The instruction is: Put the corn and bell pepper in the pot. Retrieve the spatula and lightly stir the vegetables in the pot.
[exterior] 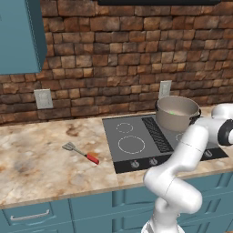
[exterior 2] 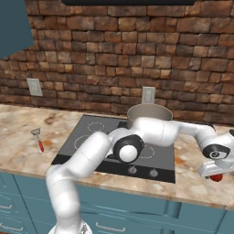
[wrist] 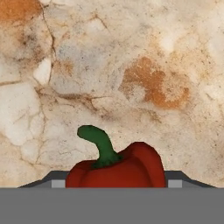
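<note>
A red bell pepper (wrist: 118,168) with a green stem lies on the marbled counter (wrist: 109,65) to the right of the stove. My gripper (exterior 2: 215,172) is down over it, and the dark fingertips (wrist: 57,182) press against its two sides. In the right base view the bell pepper (exterior 2: 217,177) peeks out red under the hand. The grey pot (exterior: 177,113) stands on the stove's back right burner. The spatula (exterior: 81,153), with its red handle, lies flat on the counter left of the stove. The corn is hidden from view.
A black cooktop (exterior: 136,141) with knobs along its front edge sits between the spatula and the pepper. A brick wall with outlets (exterior: 43,98) runs behind the counter. A teal cabinet (exterior: 20,36) hangs at the upper left. The arm (exterior 2: 151,132) reaches across the stove.
</note>
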Robot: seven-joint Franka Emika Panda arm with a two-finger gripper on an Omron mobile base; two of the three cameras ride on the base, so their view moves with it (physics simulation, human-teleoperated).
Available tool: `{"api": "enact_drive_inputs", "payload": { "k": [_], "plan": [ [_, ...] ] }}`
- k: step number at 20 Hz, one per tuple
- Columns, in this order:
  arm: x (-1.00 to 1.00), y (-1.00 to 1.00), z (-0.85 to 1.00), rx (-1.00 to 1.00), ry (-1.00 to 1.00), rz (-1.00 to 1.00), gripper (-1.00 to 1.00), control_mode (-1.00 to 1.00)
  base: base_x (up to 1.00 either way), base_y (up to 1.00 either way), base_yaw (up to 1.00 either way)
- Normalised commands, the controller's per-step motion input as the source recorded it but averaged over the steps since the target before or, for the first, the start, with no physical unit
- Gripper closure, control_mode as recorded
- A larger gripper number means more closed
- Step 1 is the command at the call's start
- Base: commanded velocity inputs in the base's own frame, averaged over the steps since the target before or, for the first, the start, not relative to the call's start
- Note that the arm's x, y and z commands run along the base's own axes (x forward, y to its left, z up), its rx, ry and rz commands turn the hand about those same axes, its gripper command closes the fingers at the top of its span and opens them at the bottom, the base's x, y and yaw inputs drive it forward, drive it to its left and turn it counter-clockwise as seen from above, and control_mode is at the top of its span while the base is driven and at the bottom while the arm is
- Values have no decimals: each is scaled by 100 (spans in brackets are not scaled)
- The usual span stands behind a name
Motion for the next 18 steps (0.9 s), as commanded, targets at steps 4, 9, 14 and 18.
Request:
{"api": "enact_drive_inputs", "payload": {
  "k": [4, 9, 14, 18],
  "plan": [
    [-3, 12, 33, 0, -4, 0, 100, -100, 0, 0, 0],
    [1, 71, 96, 0, -13, -5, 100, -100, 0, 0, 0],
    [10, 79, 96, -7, -1, -8, 100, -100, 0, 0, 0],
    [0, 99, 82, -8, 0, -1, 100, -100, 0, 0, 0]
  ]
}}
